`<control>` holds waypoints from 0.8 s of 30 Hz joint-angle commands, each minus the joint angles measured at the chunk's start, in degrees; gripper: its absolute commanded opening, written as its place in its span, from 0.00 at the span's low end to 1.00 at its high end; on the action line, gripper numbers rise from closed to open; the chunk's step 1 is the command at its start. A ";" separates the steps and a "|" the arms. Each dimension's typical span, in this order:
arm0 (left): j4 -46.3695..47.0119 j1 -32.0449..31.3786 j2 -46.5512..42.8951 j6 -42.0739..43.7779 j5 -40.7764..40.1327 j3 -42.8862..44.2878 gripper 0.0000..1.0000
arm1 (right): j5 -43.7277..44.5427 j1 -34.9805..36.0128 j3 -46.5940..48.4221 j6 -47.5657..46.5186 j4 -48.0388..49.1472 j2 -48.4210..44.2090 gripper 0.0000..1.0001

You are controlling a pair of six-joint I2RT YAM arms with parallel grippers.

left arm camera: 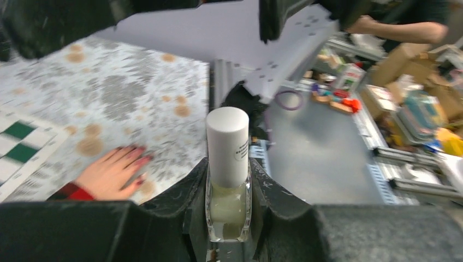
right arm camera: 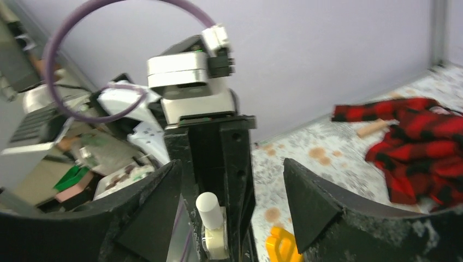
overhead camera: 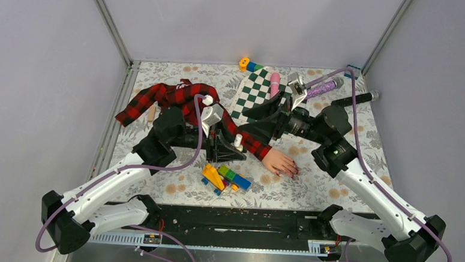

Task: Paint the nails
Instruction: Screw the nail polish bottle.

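Observation:
My left gripper [overhead camera: 232, 148] is shut on a small pale nail-polish bottle [left arm camera: 227, 185] with a white cap, held upright; the bottle also shows in the top view [overhead camera: 238, 142]. The pale pink mannequin hand [overhead camera: 280, 163] lies palm down on the table to the right of it, with its red-black plaid sleeve [overhead camera: 180, 99] running back left. Its dark-red nails [left arm camera: 140, 156] show, blurred, in the left wrist view. My right gripper [overhead camera: 256, 121] is open and empty above the sleeve, facing the bottle [right arm camera: 213, 224], which sits between its jaws' line of sight [right arm camera: 232, 191] but apart from them.
A green-white checkered mat [overhead camera: 255, 91] lies at the back with a pink item [overhead camera: 274, 83] on it. A purple glitter tube [overhead camera: 322, 87] and a black cylinder [overhead camera: 355, 100] lie back right. Coloured toy bricks [overhead camera: 224, 177] sit near the front, in front of the hand.

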 commanded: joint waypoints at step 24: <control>28.08 0.15 2.26 -19.43 16.27 -0.53 0.00 | -25.34 5.46 2.15 16.29 31.64 8.42 0.52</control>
